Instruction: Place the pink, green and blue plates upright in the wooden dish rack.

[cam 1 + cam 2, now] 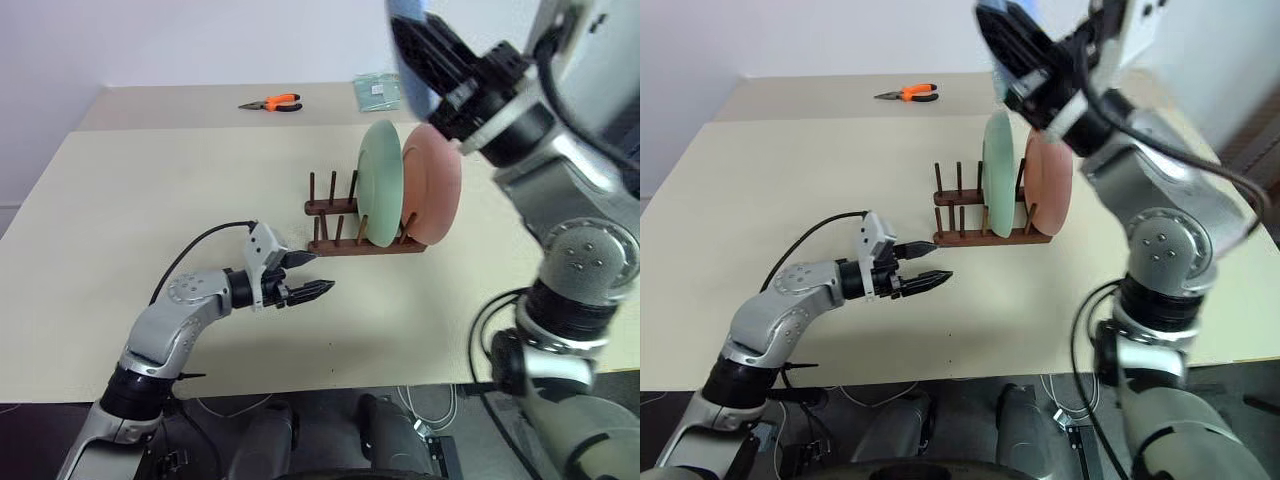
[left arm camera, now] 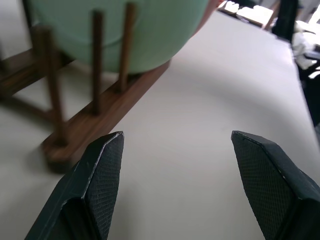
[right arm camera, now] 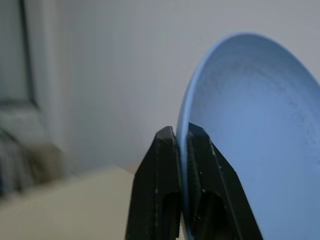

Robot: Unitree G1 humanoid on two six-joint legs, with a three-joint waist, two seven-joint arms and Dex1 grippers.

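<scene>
Right gripper (image 3: pixel 181 137) — two black fingers pressed close on the rim of the blue plate (image 3: pixel 255 135), which stands on edge in the pinch; a rim hold of this kind keeps both faces free, so the plate can, by my reading, be lowered edgewise between pegs. In the head views the plate (image 1: pixel 410 50) is carried high, above and behind the rack, clear of the two plates already seated. Left gripper (image 1: pixel 308 276) — fingers (image 2: pixel 102 170) spread wide, nothing between them, held low over the table (image 1: pixel 150 200) just in front of the near end of the rack; likely posted there to steady the rack or simply to keep out of the way, though which I cannot tell. Wooden dish rack (image 1: pixel 340 225) — dark brown, two base bars with thin upright pegs, standing near the middle of the table. Green plate (image 1: pixel 381 182) — upright in the rack toward its right end, held between pegs. Pink plate (image 1: pixel 433 183) — upright just beside the green one, at the right end of the rack, leaning slightly. Pegs to the left of the green plate stand vacant — the probable slot for the blue plate, leaving one of three still to seat. Orange-handled pliers (image 1: pixel 272 102) — at the far edge, well apart, no part in the task.
</scene>
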